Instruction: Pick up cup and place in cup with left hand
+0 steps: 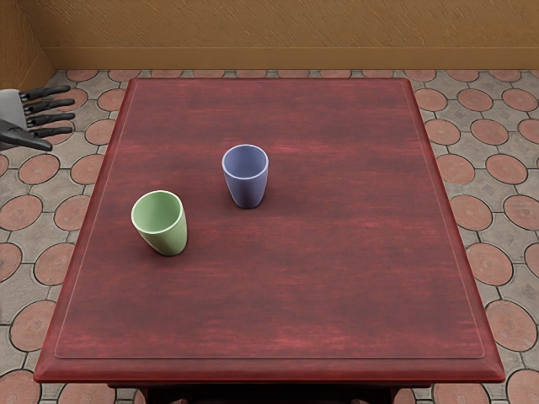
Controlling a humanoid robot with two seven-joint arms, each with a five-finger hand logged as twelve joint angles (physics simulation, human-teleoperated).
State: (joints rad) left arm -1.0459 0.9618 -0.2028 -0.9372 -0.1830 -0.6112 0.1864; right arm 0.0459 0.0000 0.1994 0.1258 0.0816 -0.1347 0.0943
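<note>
Standing mouth-up on the dark red surface [337, 278] are two cups, both left of its centre line, near each other but not touching. The green cup [170, 239] is the closer of the two to the surface's left edge and to its front edge, the side at the bottom of the view. The blue cup [248, 190] stands farther back and to the right, near the middle of the surface from front to back. Each is a plain tumbler, wider at the rim than at the base, in a single colour inside and out. Looking down into the green one, you see its smooth, pale inner wall; the blue one shows its inner wall too, a little darker toward the bottom (the camera's slant hides part of each cup's floor). The left hand [27, 119] comes in at the picture's left edge, outside the surface and well apart from both cups. Its black fingers [50, 104] are stretched out toward the right and spread, with gaps between them, gripping nothing, and the thumb angles out below. Round reddish tiles set in grey stone cover the floor [508, 171], and a rough tan wall [286, 29] runs across the back behind the surface.
</note>
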